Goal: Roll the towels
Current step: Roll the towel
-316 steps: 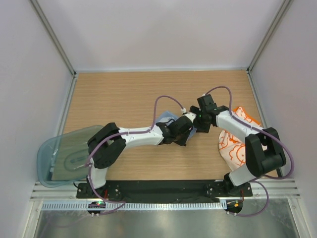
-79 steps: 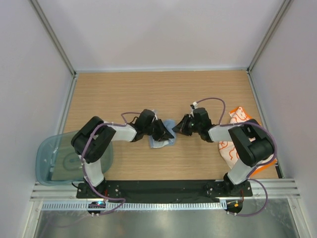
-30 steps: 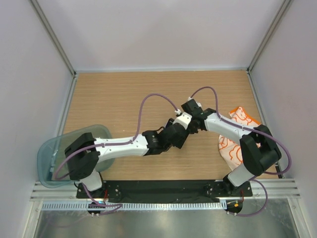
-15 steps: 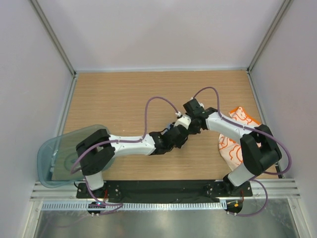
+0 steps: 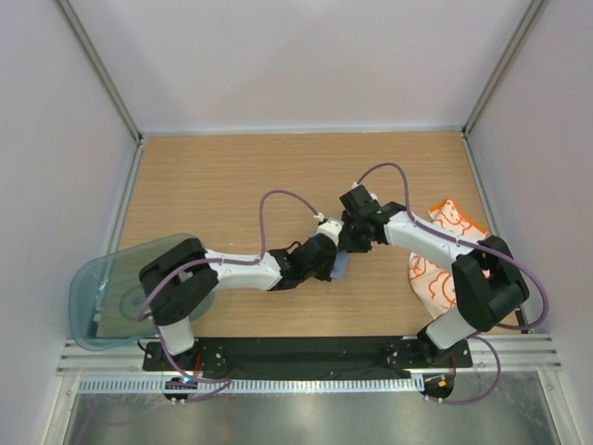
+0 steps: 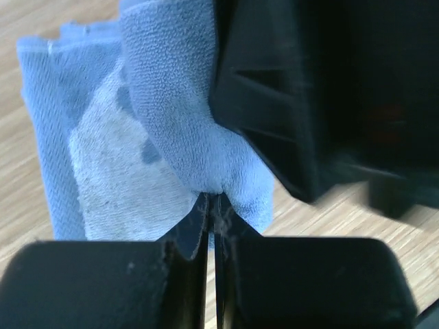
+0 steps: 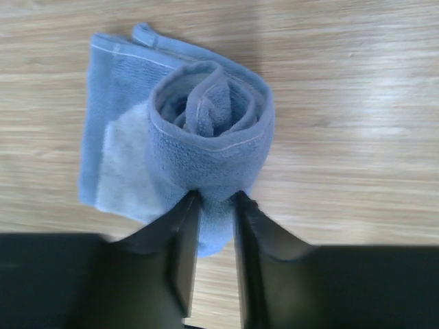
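The pale blue towel [image 7: 206,137] lies on the wooden table as a loose roll with a flat tail to its left; in the top view only a corner of the blue towel [image 5: 340,267] shows between the two grippers. My left gripper [image 6: 211,202] is shut, pinching the roll's lower edge of the blue towel [image 6: 110,151]. My right gripper [image 7: 215,205] has its jaws slightly parted, with a fold of the roll still lying between them. From above, the left gripper [image 5: 326,260] and right gripper [image 5: 350,239] meet tip to tip at mid-table. The orange and white towel lies heaped under the right arm.
A translucent blue-green tray [image 5: 102,297] sits at the near left edge beside the left arm's base. Grey walls close in the table on three sides. Purple cables loop above both forearms.
The left gripper has drawn slightly toward the near left, and a corner of the blue towel now shows beside it. The right arm has barely moved.
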Action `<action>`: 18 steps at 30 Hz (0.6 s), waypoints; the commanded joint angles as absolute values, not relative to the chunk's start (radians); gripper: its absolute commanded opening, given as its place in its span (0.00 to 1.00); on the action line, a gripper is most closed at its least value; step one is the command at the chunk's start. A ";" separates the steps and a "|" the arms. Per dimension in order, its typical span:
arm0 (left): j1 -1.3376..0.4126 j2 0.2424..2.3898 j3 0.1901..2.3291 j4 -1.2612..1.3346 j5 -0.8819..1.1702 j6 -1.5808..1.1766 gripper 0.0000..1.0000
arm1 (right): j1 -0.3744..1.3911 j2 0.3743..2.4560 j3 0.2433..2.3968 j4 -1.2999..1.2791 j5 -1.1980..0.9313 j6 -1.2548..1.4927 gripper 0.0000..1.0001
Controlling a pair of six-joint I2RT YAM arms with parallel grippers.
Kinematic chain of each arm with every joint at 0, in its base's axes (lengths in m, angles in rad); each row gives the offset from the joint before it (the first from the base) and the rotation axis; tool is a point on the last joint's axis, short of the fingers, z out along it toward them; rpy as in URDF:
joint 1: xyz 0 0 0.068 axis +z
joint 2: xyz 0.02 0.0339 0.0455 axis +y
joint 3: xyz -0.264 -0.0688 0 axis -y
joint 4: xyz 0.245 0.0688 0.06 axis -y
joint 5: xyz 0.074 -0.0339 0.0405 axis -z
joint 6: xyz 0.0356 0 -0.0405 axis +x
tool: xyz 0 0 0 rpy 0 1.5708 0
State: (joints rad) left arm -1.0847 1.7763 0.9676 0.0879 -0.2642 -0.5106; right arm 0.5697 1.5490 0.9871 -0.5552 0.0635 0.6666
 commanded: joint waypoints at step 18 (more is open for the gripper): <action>-0.812 1.796 0.845 0.118 0.123 -0.727 0.00 | 0.566 1.362 0.862 -0.298 -0.064 0.666 0.64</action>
